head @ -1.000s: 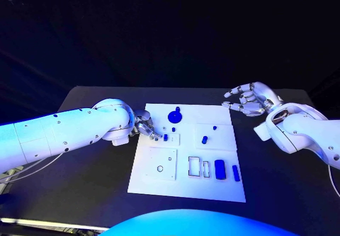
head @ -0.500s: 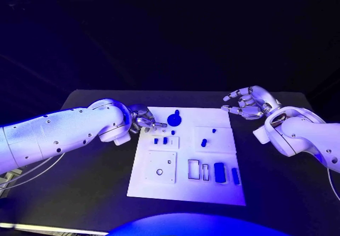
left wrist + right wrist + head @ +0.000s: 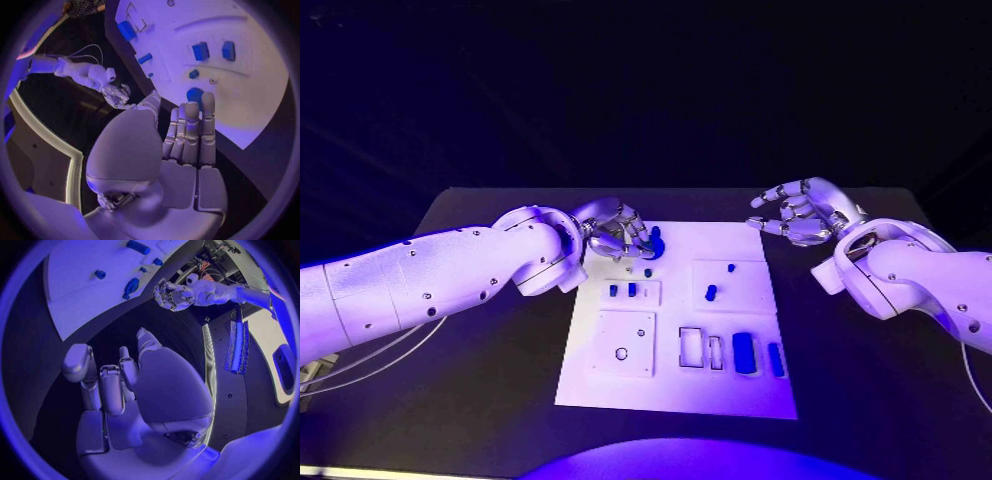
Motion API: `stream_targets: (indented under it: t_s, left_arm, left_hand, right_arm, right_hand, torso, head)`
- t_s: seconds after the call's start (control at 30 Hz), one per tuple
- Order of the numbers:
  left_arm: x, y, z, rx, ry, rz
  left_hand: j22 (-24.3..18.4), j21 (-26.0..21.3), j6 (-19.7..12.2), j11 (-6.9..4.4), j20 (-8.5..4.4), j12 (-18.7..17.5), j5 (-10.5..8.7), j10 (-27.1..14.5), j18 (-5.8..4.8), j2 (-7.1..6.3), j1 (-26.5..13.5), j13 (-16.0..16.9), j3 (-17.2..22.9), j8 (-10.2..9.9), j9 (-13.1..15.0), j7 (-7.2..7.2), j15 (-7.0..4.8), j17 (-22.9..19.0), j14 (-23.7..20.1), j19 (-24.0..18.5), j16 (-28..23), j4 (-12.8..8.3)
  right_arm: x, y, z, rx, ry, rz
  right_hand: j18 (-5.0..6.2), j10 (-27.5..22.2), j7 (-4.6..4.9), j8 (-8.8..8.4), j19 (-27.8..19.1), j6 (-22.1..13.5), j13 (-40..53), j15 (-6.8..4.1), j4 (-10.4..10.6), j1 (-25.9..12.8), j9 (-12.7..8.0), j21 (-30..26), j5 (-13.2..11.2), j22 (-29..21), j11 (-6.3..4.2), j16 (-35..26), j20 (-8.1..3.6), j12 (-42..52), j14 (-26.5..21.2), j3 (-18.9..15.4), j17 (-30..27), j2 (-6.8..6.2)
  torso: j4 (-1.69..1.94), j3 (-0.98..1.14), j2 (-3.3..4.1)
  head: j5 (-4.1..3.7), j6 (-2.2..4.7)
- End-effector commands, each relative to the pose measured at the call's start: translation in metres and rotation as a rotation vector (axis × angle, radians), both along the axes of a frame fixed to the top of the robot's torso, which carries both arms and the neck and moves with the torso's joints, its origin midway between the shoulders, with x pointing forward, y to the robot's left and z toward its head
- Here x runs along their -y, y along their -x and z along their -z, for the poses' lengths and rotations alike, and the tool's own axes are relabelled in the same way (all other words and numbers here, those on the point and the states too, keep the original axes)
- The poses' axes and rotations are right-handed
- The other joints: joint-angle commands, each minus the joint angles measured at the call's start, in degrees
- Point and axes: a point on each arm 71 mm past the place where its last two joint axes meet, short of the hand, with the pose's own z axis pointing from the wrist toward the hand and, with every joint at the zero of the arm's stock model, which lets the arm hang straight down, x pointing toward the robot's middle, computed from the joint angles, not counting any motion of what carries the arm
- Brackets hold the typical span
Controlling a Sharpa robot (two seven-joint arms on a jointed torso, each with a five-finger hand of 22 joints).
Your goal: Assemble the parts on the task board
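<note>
Both hands empty — left hand (image 3: 615,232) and right hand (image 3: 798,213) — fingers apart.

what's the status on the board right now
Left robot hand open above round blue part. Right robot hand open beside white task board. Nothing blocking.

Both arms are smooth white shells dotted with small dark screws; thin pale cables (image 3: 365,360) trail under the left arm (image 3: 430,285). The left hand (image 3: 615,232) and right hand (image 3: 798,213) are silver, built from blocky segmented fingers with rounded tips
</note>
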Motion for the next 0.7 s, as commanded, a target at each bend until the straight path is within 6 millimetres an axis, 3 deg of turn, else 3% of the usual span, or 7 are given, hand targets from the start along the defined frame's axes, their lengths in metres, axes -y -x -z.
stream_targets:
  t_s: [0.03,0.2,0.37,0.53,0.7]
  left_arm:
    - [0.013,0.003,-0.007,0.214,-0.068,0.168]
    - [0.025,0.004,0.002,0.287,-0.194,0.278]
    - [0.030,0.000,0.013,0.267,-0.325,0.337]
    - [0.031,-0.004,0.020,0.228,-0.392,0.357]
    - [0.032,-0.006,0.025,0.174,-0.414,0.374]
  left_hand:
    - [-0.41,-0.68,0.84,-0.47,-0.18,-0.86,-0.17,0.41,0.71,-0.66,1.60,-1.79,1.48,-0.95,-1.76,0.16,-0.12,-1.16,-0.40,0.35,-0.07,-0.05]
    - [-0.19,-0.64,3.90,-0.30,-0.34,-3.75,0.13,1.45,0.53,-3.15,5.43,-6.29,6.85,-3.19,-5.82,-0.99,-0.28,-3.33,-0.15,1.28,0.93,-0.20]
    - [1.13,0.77,6.08,-0.47,-0.68,-5.24,0.04,2.28,0.65,-5.52,5.59,-8.87,11.82,-4.69,-8.08,-1.49,-0.34,-4.40,0.20,1.30,2.67,-0.32]
    - [1.69,1.41,6.43,-0.32,-0.54,-5.22,-0.01,2.56,0.63,-6.04,5.11,-9.31,12.74,-4.95,-8.54,-1.38,-0.19,-4.03,0.88,1.31,4.17,-0.43]
    - [2.45,2.19,7.81,-0.30,-0.47,-5.11,-0.08,2.93,0.63,-6.64,4.27,-9.77,13.76,-4.74,-8.85,-1.70,-0.13,-4.00,0.79,1.05,5.71,-0.46]
  right_arm:
    - [-0.002,0.001,-0.001,0.014,0.002,-0.016]
    - [-0.002,0.001,-0.001,0.014,0.001,-0.018]
    - [-0.004,0.001,-0.001,0.012,0.000,-0.023]
    - [-0.005,0.002,-0.001,0.011,-0.001,-0.025]
    - [-0.005,0.002,-0.001,0.011,-0.001,-0.026]
  right_hand:
    - [0.53,-0.25,-0.01,0.27,-0.22,-0.29,-0.04,-0.42,0.09,-0.12,-0.07,-0.20,0.32,-0.05,-0.04,-0.18,-0.07,-0.25,2.62,0.40,2.85,-0.04]
    - [0.56,-0.31,-0.02,0.30,-0.29,-0.31,-0.16,-0.43,0.07,-0.06,-0.08,-0.40,0.34,-0.16,-0.05,-0.27,-0.08,-0.36,2.59,0.45,2.73,-0.03]
    - [0.56,-0.31,-0.02,0.30,-0.29,-0.31,-0.16,-0.43,0.07,-0.06,-0.08,-0.40,0.34,-0.16,-0.05,-0.27,-0.08,-0.36,2.59,0.45,2.73,-0.03]
    - [0.55,-0.31,-0.03,0.36,-0.26,-0.33,-0.22,-0.45,0.05,0.04,-0.09,-0.42,0.39,-0.16,-0.07,-0.32,-0.09,-0.42,2.59,0.56,2.72,0.01]
    - [0.55,-0.31,-0.03,0.36,-0.26,-0.33,-0.22,-0.45,0.05,0.04,-0.09,-0.42,0.39,-0.16,-0.07,-0.32,-0.09,-0.42,2.59,0.56,2.72,0.01]
  torso:
    - [-0.01,-0.06,0.06]
    - [0.03,0.03,0.00]
    - [-0.03,-0.04,0.06]
    - [-0.14,0.01,0.05]
    - [-0.01,-0.05,0.06]
  head:
    - [-0.14,0.00]
    - [-0.09,-0.06]
    - [-0.01,0.19]
    - [-0.07,0.10]
    - [-0.25,-0.06]
